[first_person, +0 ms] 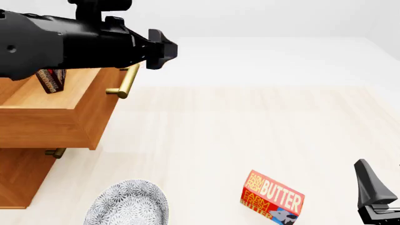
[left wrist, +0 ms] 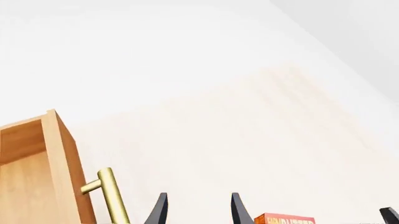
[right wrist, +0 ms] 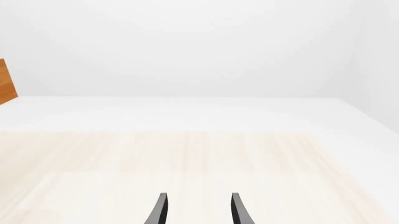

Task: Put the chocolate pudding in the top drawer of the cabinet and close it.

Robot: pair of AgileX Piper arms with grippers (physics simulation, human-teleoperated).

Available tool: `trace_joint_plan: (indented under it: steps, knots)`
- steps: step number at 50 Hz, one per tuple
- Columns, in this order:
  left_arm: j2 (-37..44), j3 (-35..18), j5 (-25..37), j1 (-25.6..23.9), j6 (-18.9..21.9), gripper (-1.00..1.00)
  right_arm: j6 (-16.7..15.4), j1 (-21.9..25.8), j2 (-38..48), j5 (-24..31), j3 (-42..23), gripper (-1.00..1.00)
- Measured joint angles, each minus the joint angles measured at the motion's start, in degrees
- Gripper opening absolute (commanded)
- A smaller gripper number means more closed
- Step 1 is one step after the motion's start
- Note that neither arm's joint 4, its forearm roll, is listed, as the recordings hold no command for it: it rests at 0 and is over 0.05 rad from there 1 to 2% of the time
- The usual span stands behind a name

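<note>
The top drawer (first_person: pixel 69 110) of the cabinet (first_person: pixel 18 180) stands pulled out, and its brass handle (first_person: pixel 125 82) faces the table's middle. The chocolate pudding (first_person: pixel 51 79) stands inside the drawer, partly hidden by my left arm. My left gripper (first_person: pixel 164 49) is open and empty, just above and past the handle. In the left wrist view the gripper (left wrist: pixel 198 212) is beside the handle (left wrist: pixel 112 193) and the drawer front (left wrist: pixel 65 163), apart from both. My right gripper (first_person: pixel 375 192) is open and empty low at the front right, and its wrist view (right wrist: pixel 198 212) shows nothing between the fingers.
A red Farm Fresh Butter box (first_person: pixel 272 197) lies at the front centre-right and also shows in the left wrist view (left wrist: pixel 283 218). A patterned grey plate (first_person: pixel 128 204) sits at the front left. The lower drawer's handle (first_person: pixel 55 152) shows under the open drawer.
</note>
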Motion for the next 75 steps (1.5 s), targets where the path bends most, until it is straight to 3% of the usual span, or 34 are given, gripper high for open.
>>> trace_joint_plan:
  steps: [42, 75]
  knots:
    - [8.34, 1.87, -4.21, -2.66, -14.38, 1.00, 0.00, 0.00, 0.00, 0.00, 0.00, 1.00]
    - [10.14, 5.77, -9.59, -0.19, -19.35, 1.00, 0.00, 0.00, 0.00, 0.00, 0.00, 1.00]
